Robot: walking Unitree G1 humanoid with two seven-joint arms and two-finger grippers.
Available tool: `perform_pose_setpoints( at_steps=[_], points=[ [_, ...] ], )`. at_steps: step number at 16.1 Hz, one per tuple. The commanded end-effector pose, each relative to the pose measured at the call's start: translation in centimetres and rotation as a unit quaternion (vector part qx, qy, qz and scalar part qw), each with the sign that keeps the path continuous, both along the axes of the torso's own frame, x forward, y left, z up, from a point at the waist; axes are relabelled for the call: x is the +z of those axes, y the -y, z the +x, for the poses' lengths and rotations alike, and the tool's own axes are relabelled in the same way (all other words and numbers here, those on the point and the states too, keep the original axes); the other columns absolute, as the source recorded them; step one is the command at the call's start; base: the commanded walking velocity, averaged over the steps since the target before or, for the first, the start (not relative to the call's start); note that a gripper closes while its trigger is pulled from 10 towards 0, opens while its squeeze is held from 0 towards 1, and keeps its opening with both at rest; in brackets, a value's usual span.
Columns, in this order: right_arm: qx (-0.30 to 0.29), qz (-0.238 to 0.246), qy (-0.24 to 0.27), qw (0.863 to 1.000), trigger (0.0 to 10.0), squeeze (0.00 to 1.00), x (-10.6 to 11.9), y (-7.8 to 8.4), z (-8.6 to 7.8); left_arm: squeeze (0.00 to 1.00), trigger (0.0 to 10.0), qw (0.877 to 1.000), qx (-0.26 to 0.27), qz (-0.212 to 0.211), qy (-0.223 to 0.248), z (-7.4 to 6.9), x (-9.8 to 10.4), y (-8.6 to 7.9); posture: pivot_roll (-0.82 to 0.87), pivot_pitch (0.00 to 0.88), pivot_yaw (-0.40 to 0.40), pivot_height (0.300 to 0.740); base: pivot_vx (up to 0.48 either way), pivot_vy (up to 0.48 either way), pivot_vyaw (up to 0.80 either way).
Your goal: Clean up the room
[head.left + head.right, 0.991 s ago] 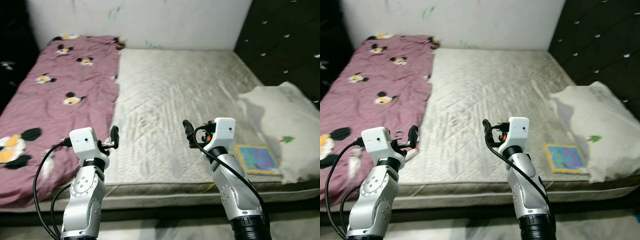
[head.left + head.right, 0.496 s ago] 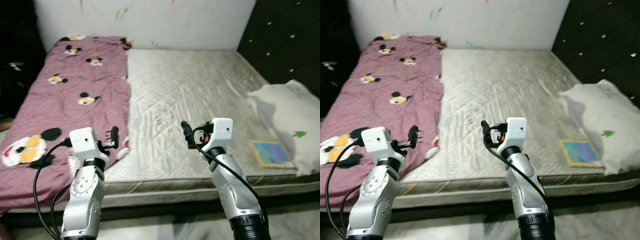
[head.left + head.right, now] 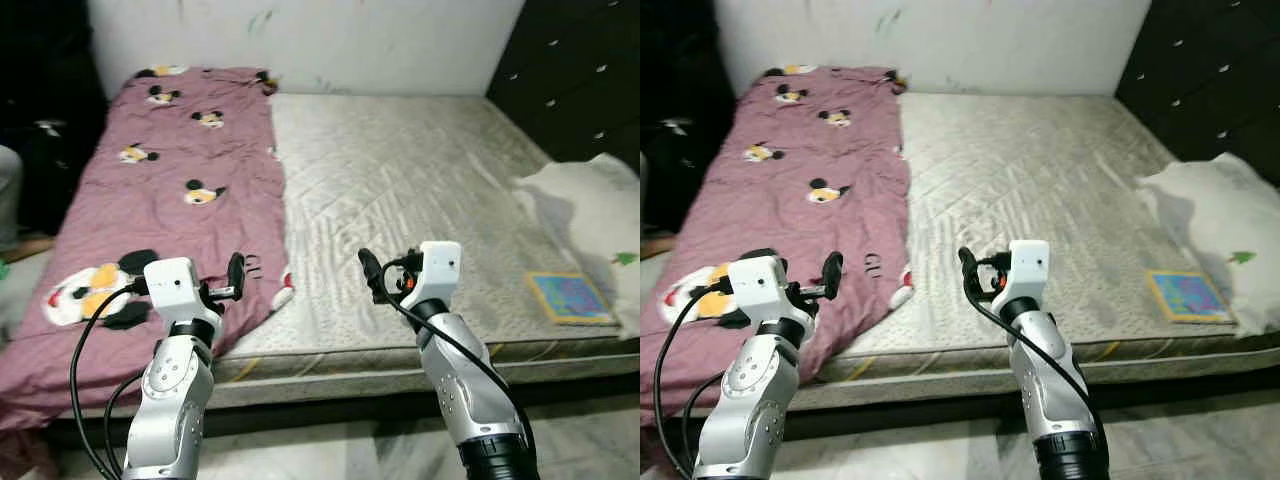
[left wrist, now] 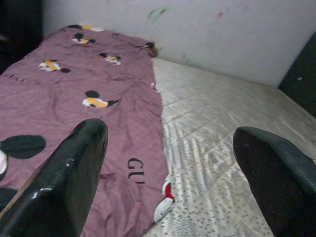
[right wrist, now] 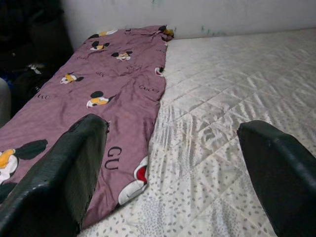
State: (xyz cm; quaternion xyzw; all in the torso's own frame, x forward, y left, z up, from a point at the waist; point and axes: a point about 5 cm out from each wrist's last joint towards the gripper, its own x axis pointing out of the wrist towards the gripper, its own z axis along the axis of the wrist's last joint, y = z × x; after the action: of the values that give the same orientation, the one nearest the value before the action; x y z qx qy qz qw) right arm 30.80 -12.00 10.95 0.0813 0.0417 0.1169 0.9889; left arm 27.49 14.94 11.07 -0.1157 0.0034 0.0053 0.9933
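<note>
The sheet (image 3: 170,190) is a maroon cartoon-print cloth spread over the robot's-left part of the mattress (image 3: 420,190), running from the wall down to the near edge, where it drapes over the side. It lies ahead of the left gripper (image 3: 236,272) and slightly to its left, with its wavy inner edge straight ahead of the fingers. It looks thin, soft and light, so it should bunch and slide on the quilted ticking rather than lift as one piece; one pinch will likely gather only a fold. The best hold, I judge, is the loose inner edge or the near corner beside the hem print, where cloth already stands free of the mattress.

Further to the right of the right gripper (image 3: 368,272) lie a pillow (image 3: 595,215) and a flat book (image 3: 570,297), well apart from both grippers.

Both arms are raised with elbows bent, forearms upright, grippers held level above the near mattress edge and pointing toward the wall. In the wrist views each gripper's fingers (image 4: 69,182) stand wide apart with nothing between them, touching neither cloth nor mattress.
</note>
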Motion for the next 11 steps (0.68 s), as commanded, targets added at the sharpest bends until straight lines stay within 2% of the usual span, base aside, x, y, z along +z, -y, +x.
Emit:
perform_pose_setpoints(
  at_steps=[1,11],
  points=[
    [-0.016,-0.006,0.001,1.0,10.0,0.0,0.17,1.02,0.02,0.0,10.0,1.0,-0.017,-0.007,0.013,-0.01,0.5,0.82,-0.02,0.029,-0.032,0.74,0.304,0.0,0.0],
    [-0.018,-0.01,0.0,1.0,10.0,0.0,0.08,1.12,0.03,0.0,10.0,1.0,-0.027,-0.007,0.011,0.0,0.44,1.02,-0.02,0.033,-0.027,0.74,0.391,0.0,0.0]
  ],
)
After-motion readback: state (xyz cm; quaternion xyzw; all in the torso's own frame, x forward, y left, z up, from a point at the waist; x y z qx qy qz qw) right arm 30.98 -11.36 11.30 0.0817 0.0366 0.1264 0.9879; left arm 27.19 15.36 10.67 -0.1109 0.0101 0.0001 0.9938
